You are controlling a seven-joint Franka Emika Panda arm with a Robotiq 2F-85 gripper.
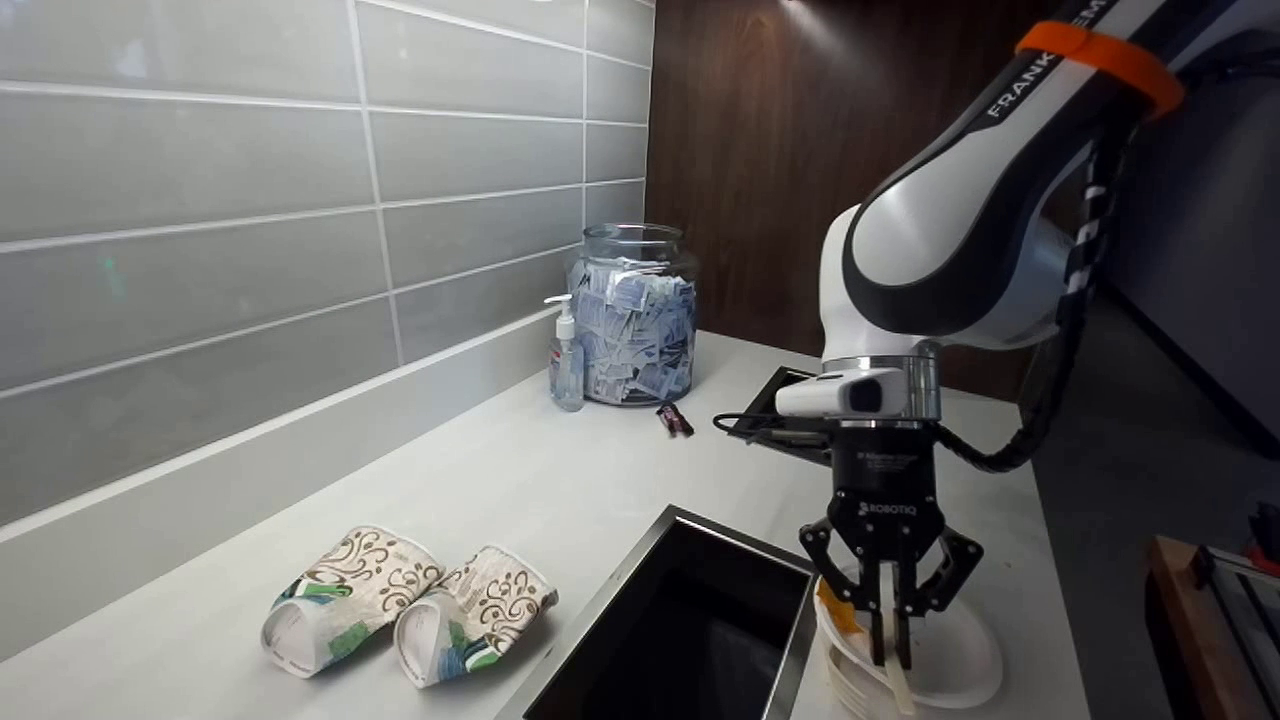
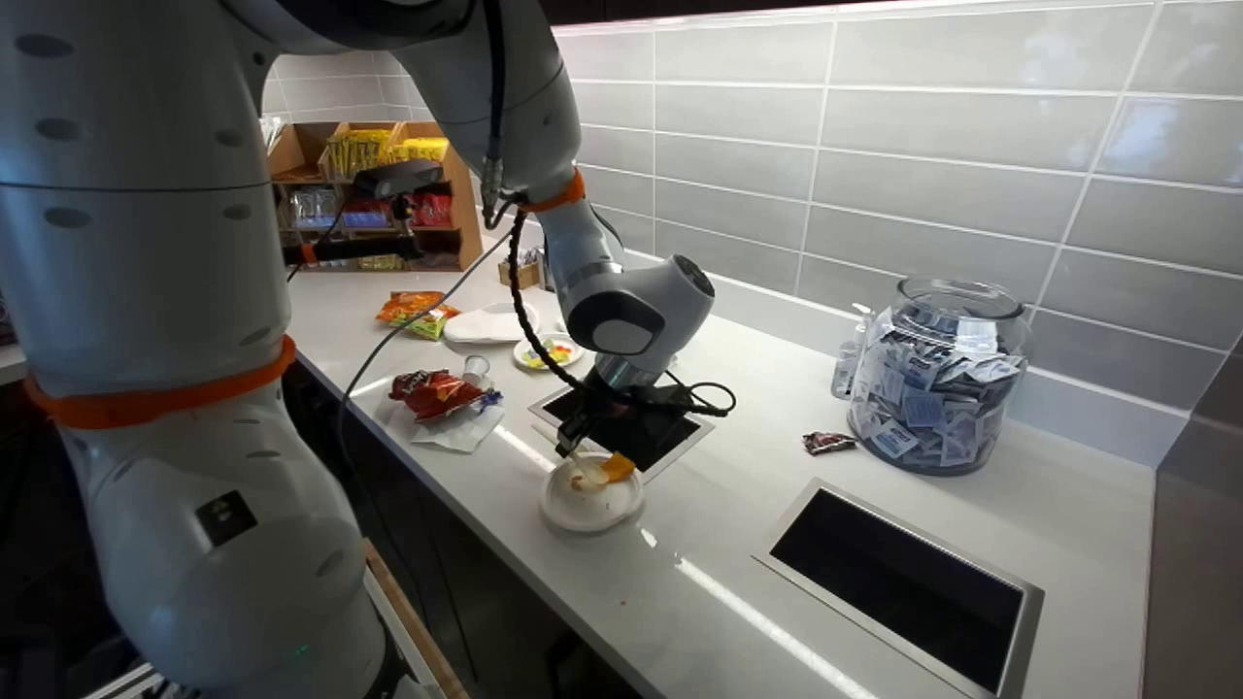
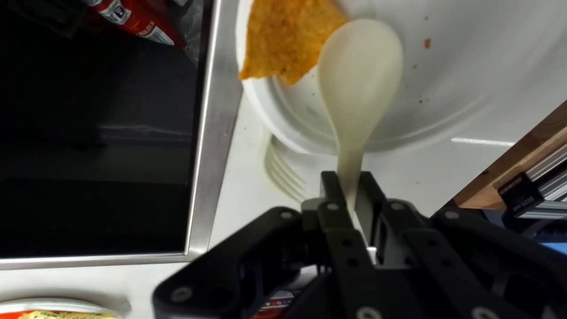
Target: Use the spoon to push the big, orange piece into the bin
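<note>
The big orange piece [image 3: 288, 40], a chip-like triangle, lies on the rim of the white plate [image 3: 447, 93] on the side facing the bin [image 3: 208, 155]. It shows in both exterior views [image 1: 838, 610] [image 2: 619, 468]. My gripper [image 3: 347, 188] is shut on the handle of the pale spoon [image 3: 359, 71]. The spoon's bowl is over the plate, right beside the orange piece and overlapping its edge in the wrist view. I cannot tell if they touch. In an exterior view the gripper [image 1: 890, 655] points down over the plate's edge. The bin's black opening also shows there [image 1: 690, 620].
A pale fork [image 3: 283, 173] lies between plate and bin. A red wrapper [image 3: 141, 22] shows in the bin. Paper cups [image 1: 350, 600] lie beside the bin. A smaller opening [image 2: 898, 582], a glass jar [image 2: 937, 388], a red bag [image 2: 437, 393] and a food plate [image 2: 549, 352] stand around.
</note>
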